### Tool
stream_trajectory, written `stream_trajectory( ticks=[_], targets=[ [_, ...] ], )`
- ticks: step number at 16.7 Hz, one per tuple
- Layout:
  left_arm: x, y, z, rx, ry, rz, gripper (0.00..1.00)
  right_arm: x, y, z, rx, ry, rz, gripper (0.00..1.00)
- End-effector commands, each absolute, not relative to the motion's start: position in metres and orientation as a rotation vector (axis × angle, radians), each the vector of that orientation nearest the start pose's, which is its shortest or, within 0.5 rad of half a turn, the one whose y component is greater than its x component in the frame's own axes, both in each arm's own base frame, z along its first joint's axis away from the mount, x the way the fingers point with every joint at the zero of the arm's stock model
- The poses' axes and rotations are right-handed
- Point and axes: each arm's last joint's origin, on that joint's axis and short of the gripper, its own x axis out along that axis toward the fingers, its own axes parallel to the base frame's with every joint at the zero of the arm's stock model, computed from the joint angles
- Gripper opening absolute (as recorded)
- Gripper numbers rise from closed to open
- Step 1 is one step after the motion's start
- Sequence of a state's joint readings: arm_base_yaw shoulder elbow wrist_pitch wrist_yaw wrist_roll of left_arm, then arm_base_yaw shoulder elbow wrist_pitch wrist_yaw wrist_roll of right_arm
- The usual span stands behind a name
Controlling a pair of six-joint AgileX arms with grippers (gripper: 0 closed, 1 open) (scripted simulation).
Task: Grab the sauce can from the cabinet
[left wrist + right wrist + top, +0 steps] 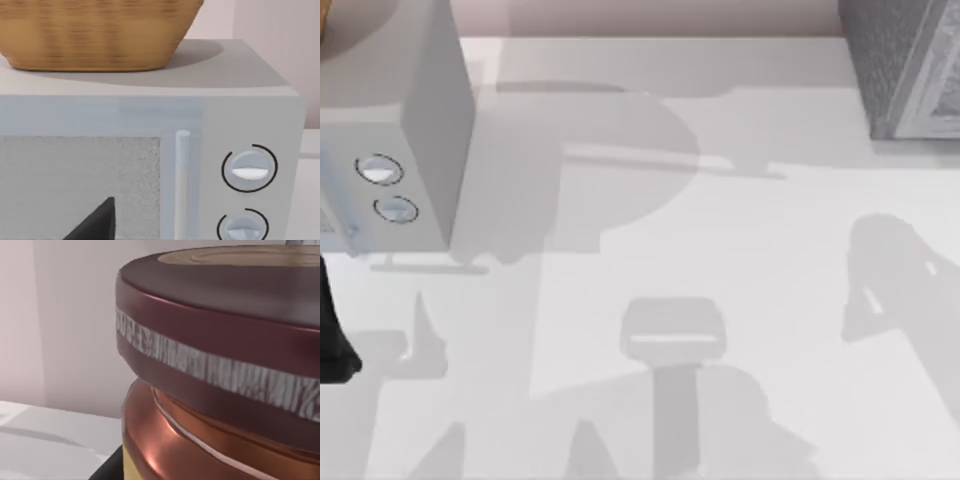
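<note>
Maroon-lidded sauce can (215,365) looms right before the right jaws, grip state untellable; judge: hold level, lift straight, avoid tipping

No readable text, brand, number or sign appears anywhere. The sauce can (220,365) carries a pale band around its dark maroon lid with marks too blurred to read. The microwave (250,115) has two round dials (249,169), unlabelled.
</note>
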State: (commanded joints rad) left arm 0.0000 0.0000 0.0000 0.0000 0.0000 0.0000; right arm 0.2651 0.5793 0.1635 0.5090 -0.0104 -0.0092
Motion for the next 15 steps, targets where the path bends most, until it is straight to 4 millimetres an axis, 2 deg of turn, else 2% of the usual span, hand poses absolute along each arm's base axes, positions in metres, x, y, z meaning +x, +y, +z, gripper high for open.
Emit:
stream_trajectory(
  ticks=[3,6,11,15],
  targets=[
    [0.106,-0.001,0.160,0.000,0.000,0.000,1.00,0.172,0.069,0.212,-0.005,-0.103,0.399,0.00],
    [0.106,-0.001,0.160,0.000,0.000,0.000,1.00,0.196,0.105,0.200,-0.002,-0.092,0.512,0.00],
    [0.106,-0.001,0.160,0.000,0.000,0.000,1.00,0.218,0.163,0.150,-0.002,-0.045,0.660,0.00],
    [0.106,-0.001,0.160,0.000,0.000,0.000,1.00,0.218,0.191,0.106,-0.003,-0.010,0.732,0.00]
  ],
)
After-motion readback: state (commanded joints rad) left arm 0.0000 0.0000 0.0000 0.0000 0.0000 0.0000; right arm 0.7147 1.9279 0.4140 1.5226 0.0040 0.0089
